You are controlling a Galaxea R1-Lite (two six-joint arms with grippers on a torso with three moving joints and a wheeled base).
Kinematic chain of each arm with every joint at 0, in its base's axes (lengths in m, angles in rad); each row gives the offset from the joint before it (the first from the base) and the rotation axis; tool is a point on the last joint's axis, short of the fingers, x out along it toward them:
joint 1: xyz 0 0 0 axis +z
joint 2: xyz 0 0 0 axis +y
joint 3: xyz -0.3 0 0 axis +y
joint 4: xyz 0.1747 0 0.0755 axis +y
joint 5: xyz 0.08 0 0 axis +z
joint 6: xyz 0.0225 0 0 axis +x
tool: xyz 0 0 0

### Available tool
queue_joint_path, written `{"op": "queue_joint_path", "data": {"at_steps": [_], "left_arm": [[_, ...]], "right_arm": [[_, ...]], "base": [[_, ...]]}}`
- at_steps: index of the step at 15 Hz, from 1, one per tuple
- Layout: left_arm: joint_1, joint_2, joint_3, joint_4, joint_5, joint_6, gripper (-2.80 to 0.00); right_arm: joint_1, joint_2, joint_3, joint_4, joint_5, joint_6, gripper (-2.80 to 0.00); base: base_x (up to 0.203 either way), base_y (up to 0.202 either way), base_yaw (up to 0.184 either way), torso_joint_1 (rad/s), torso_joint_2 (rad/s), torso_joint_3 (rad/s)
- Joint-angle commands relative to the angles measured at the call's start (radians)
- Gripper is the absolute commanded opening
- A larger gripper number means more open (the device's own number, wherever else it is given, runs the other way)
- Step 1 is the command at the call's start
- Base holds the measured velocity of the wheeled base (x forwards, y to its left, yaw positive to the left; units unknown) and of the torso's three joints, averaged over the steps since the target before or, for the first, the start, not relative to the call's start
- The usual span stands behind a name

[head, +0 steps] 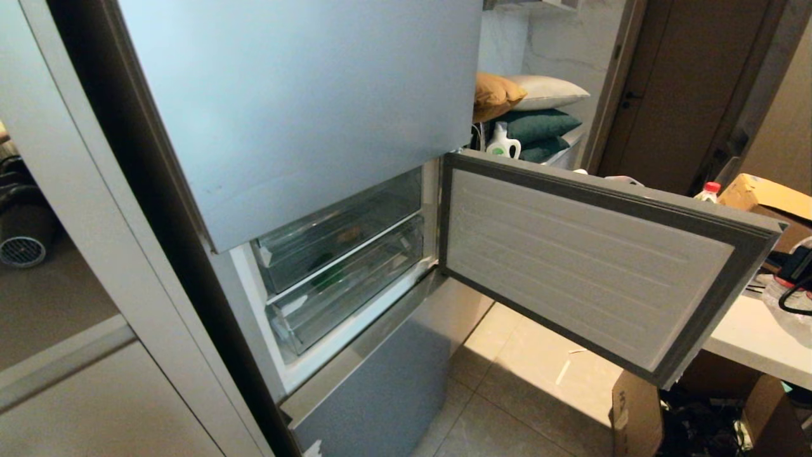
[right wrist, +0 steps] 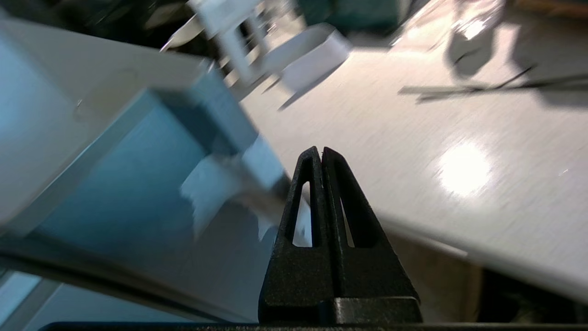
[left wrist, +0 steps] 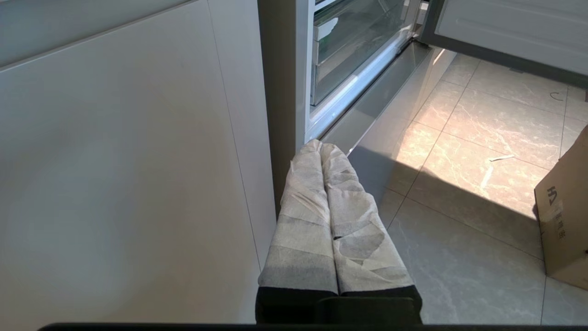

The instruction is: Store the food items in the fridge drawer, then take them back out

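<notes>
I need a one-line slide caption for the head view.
Middle fridge door swung open, showing two clear drawers; no claw visible.

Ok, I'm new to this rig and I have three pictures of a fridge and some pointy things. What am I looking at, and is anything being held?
The big picture is from the robot's head camera, looking down at a blue-grey fridge whose middle door is swung open. Inside are two clear plastic drawers, pushed in; something tan and something green show dimly through them.

The other two pictures come from cameras on the wrists, looking along the fingers. The left gripper, with cloth-wrapped fingers, hangs by the white cabinet near the fridge's foot, shut and empty. The right gripper, bare black, is shut too, holding nothing, close to the open door's edge beside a white tabletop. Neither arm shows in the head picture.
</notes>
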Motion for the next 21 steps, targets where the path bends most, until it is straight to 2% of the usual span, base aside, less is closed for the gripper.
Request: {"op": "queue_joint_path", "data": {"at_steps": [1, 4, 7, 10, 12, 13, 14, 15, 16, 17, 18, 19, 21], "left_arm": [[0.001, 0.000, 0.000, 0.001, 0.000, 0.000, -2.80], [-0.001, 0.000, 0.000, 0.001, 0.000, 0.000, -2.80], [0.001, 0.000, 0.000, 0.001, 0.000, 0.000, -2.80], [0.000, 0.000, 0.000, 0.001, 0.000, 0.000, -2.80], [0.000, 0.000, 0.000, 0.001, 0.000, 0.000, -2.80], [0.001, 0.000, 0.000, 0.001, 0.000, 0.000, -2.80], [0.001, 0.000, 0.000, 0.001, 0.000, 0.000, -2.80], [0.001, 0.000, 0.000, 0.001, 0.000, 0.000, -2.80], [0.001, 0.000, 0.000, 0.001, 0.000, 0.000, -2.80], [0.001, 0.000, 0.000, 0.001, 0.000, 0.000, -2.80], [0.001, 0.000, 0.000, 0.001, 0.000, 0.000, -2.80], [0.001, 0.000, 0.000, 0.001, 0.000, 0.000, -2.80], [0.001, 0.000, 0.000, 0.001, 0.000, 0.000, -2.80]], "right_arm": [[0.015, -0.155, 0.129, -0.006, 0.030, 0.001, -2.80], [0.028, -0.377, 0.283, -0.004, 0.045, -0.002, -2.80], [0.077, -0.671, 0.459, -0.005, 0.113, -0.005, -2.80], [0.244, -0.977, 0.625, -0.007, 0.204, -0.008, -2.80], [0.455, -1.087, 0.693, -0.001, 0.208, -0.002, -2.80], [0.552, -1.090, 0.713, 0.001, 0.137, -0.004, -2.80], [0.636, -1.079, 0.730, 0.001, -0.015, -0.006, -2.80], [0.724, -1.071, 0.753, 0.002, -0.249, -0.008, -2.80], [0.805, -1.075, 0.779, 0.008, -0.416, -0.011, -2.80], [0.861, -1.100, 0.793, 0.042, -0.526, -0.017, -2.80], [0.876, -1.118, 0.783, 0.134, -0.546, -0.017, -2.80], [0.895, -1.112, 0.745, 0.250, -0.516, -0.011, -2.80], [0.958, -1.005, 0.664, 0.309, -0.505, 0.021, -2.80]], "base": [[0.000, 0.000, 0.000, 0.000, 0.00, 0.000], [0.000, 0.000, 0.000, 0.000, 0.00, 0.000], [0.000, 0.000, 0.000, 0.000, 0.00, 0.000], [0.000, 0.000, 0.000, 0.000, 0.00, 0.000], [0.000, 0.000, 0.000, 0.000, 0.00, 0.000], [0.000, 0.000, 0.000, 0.000, 0.00, 0.000], [0.000, 0.000, 0.000, 0.000, 0.00, 0.000], [0.000, 0.000, 0.000, 0.000, 0.00, 0.000], [0.000, 0.000, 0.000, 0.000, 0.00, 0.000], [0.000, 0.000, 0.000, 0.000, 0.00, 0.000], [0.000, 0.000, 0.000, 0.000, 0.00, 0.000], [0.000, 0.000, 0.000, 0.000, 0.00, 0.000], [0.000, 0.000, 0.000, 0.000, 0.00, 0.000]]}}
